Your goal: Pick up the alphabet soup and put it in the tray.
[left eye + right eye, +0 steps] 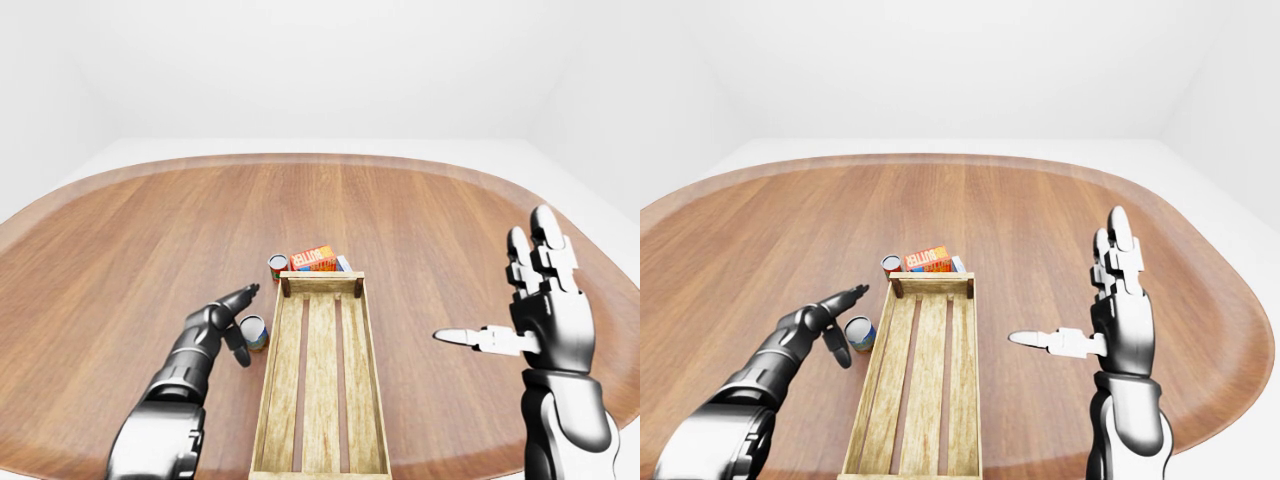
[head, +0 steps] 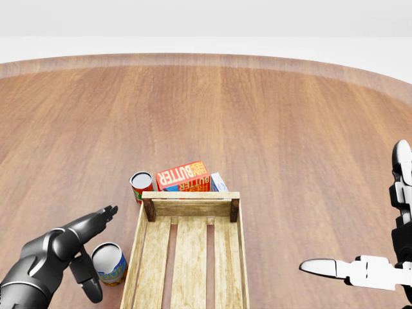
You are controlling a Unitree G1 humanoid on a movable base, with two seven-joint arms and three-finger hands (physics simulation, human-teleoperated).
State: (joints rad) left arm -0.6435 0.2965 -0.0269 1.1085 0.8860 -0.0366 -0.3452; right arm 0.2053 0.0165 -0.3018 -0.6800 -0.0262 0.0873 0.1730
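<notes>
The left hand (image 2: pixel 80 248) is spread open just beside a blue-and-yellow can (image 2: pixel 109 263) that stands upright on the tabletop (image 2: pixel 270 129), close against the left wall of the wooden tray (image 2: pixel 191 257). One finger points over the can toward the tray and another hangs down on the can's left side, but nothing is closed round it yet. I take this can for the alphabet soup, though the label is too small to read. A red can (image 2: pixel 141 185) stands a little further up in the head view, beside a butter box (image 2: pixel 184 176) lying against the tray's far end. The right hand (image 1: pixel 535 310) is held up open to the right of the tray, gripping nothing.

This looks like the reach, just short of the grasp. Next the left hand needs to settle its fingers on both sides of the can, close, lift, and carry it right over the tray wall
</notes>
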